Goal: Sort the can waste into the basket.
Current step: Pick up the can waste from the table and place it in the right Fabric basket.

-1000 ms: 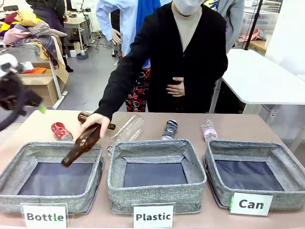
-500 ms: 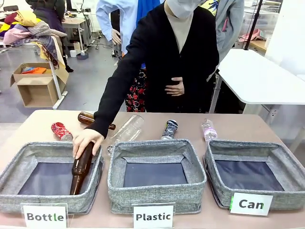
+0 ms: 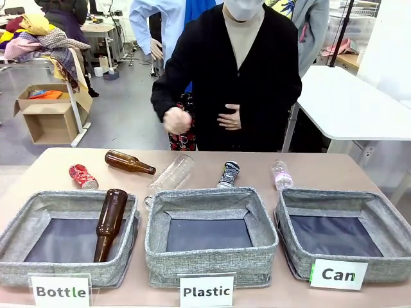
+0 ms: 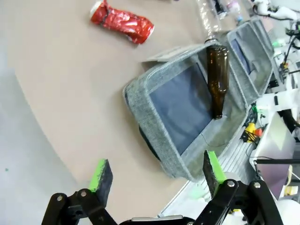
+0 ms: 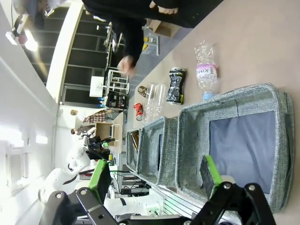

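Basket (image 3: 327, 196), right: empty | red can (image 3: 83, 176), black can (image 3: 228, 174): far table (image 3: 51, 163), unsorted | left gripper (image 4: 155, 167), right gripper (image 5: 154, 169): spread, empty

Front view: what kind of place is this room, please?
Likely a lab or workshop set for waste sorting: a grey woven-fabric basket with a white "Can" card on a beige table, a white worktable behind, an open brown cardboard box on the floor.

The person's hand (image 3: 177, 120) has let go of the brown glass bottle (image 3: 110, 223), which now rests in the Bottle bin (image 3: 38, 204), and has pulled back to the chest.
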`<state>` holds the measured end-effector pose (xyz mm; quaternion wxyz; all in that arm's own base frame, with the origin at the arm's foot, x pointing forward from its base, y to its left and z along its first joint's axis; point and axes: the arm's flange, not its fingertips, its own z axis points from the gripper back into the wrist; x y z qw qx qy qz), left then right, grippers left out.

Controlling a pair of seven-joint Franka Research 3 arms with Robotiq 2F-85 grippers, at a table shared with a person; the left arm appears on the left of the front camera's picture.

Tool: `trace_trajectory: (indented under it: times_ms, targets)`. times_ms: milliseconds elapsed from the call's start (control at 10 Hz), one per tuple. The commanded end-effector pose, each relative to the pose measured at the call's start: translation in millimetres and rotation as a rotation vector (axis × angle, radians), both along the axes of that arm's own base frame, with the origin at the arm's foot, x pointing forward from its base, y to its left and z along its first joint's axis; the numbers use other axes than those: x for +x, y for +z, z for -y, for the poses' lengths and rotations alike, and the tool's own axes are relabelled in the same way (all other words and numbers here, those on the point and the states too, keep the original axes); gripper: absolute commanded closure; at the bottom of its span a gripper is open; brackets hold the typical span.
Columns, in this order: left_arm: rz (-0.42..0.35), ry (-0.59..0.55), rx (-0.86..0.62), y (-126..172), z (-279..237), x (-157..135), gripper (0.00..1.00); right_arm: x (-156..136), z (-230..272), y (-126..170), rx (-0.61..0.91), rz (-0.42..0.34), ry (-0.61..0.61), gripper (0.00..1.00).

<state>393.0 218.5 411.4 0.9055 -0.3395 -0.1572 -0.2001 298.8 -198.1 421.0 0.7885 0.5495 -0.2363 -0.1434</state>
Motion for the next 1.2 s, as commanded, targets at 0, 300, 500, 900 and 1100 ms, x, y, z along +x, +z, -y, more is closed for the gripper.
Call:
trace_trajectory:
  times_ms: [0, 300, 500, 900, 1100]
  targets:
    - [0.028, -0.013, 0.077, 19, 40, 12, 0.0, 3, 1, 1, 0.011, 0.037, -0.005, 0.0]
    - [-0.014, -0.069, 0.284, 30, 117, 51, 0.0, 3, 1, 1, 0.011, 0.037, -0.005, 0.0]
    - [-0.066, -0.014, 0.417, 31, 164, 82, 0.0, 3, 1, 1, 0.011, 0.037, -0.005, 0.0]
    - [-0.133, 0.249, 0.536, 8, 217, 133, 0.0, 3, 1, 1, 0.011, 0.037, -0.005, 0.0]
    - [-0.211, 0.375, 0.497, -5, 223, 155, 0.0, 3, 1, 1, 0.011, 0.037, -0.005, 0.0]
